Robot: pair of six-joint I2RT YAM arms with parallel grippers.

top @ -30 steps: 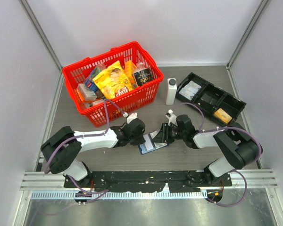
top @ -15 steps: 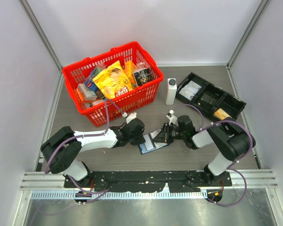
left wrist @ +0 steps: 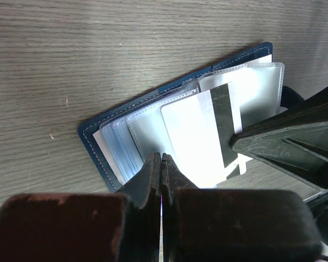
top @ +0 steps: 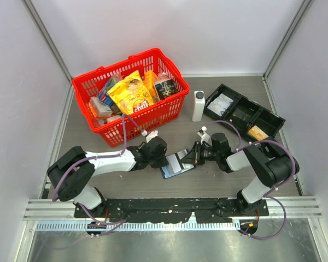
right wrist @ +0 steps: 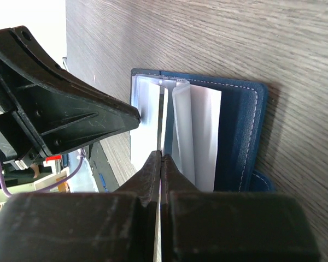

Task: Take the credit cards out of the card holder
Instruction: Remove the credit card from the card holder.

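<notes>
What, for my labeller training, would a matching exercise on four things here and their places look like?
Things:
1. basket
2. bottle
3. tray
4. wallet

Places:
A. far right of the table
B. near the centre, lying open
C. far left of the table
D. upright between basket and tray

Pairs: 1-C, 2-D, 3-A, 4-B

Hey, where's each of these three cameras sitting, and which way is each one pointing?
Top external: above and behind, looking down on the table; left arm and right arm show.
Left wrist: on the left arm, facing down at the open card holder; shut left gripper shows.
Right wrist: on the right arm, facing the card holder; shut right gripper shows.
Shared: both wrist views show the card holder.
</notes>
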